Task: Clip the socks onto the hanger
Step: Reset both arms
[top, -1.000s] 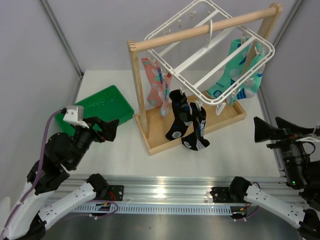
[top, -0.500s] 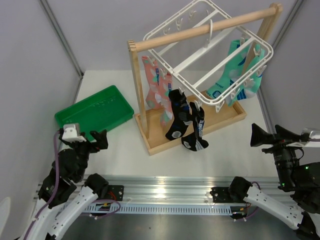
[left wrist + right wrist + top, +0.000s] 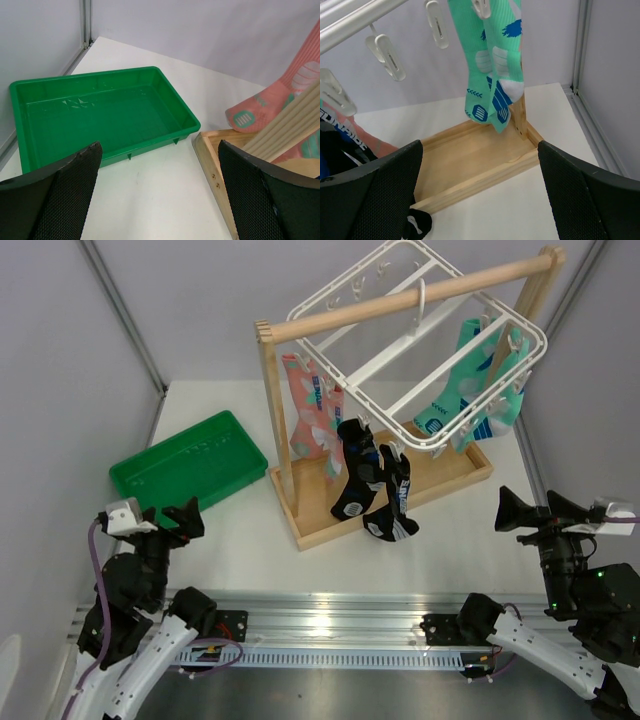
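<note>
Socks (image 3: 362, 480) look clipped to the hanger (image 3: 541, 340). With left gripper (image 3: 183, 520) and right gripper (image 3: 530, 512) gaping empty at the near edge, I fear a careless reach tugging one loose.

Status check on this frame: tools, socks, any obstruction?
Both open, holding nothing: left tool, right tool. Hanging clipped on hanger: pink socks, black socks. No obstruction seen.
</note>
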`<action>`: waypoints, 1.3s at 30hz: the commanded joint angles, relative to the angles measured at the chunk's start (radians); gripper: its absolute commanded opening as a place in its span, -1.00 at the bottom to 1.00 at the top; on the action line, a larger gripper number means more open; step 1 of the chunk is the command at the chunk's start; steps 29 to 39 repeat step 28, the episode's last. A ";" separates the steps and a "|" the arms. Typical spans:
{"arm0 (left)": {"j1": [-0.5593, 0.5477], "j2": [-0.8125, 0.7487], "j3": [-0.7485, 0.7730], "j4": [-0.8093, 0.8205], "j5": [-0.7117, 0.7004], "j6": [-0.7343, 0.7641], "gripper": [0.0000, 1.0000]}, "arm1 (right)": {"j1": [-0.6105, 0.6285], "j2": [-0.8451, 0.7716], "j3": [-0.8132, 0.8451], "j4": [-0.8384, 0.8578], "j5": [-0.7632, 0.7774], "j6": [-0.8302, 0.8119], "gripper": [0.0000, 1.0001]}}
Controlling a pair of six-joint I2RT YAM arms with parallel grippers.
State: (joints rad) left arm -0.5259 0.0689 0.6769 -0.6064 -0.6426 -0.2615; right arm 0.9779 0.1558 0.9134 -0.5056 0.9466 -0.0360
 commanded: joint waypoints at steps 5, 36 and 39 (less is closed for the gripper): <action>0.069 0.043 -0.004 0.040 0.099 0.002 0.99 | 0.001 -0.007 -0.030 0.078 0.040 -0.019 0.99; 0.129 0.055 -0.007 0.050 0.172 -0.002 0.99 | 0.001 -0.007 -0.047 0.088 0.021 -0.024 1.00; 0.129 0.055 -0.007 0.050 0.172 -0.002 0.99 | 0.001 -0.007 -0.047 0.088 0.021 -0.024 1.00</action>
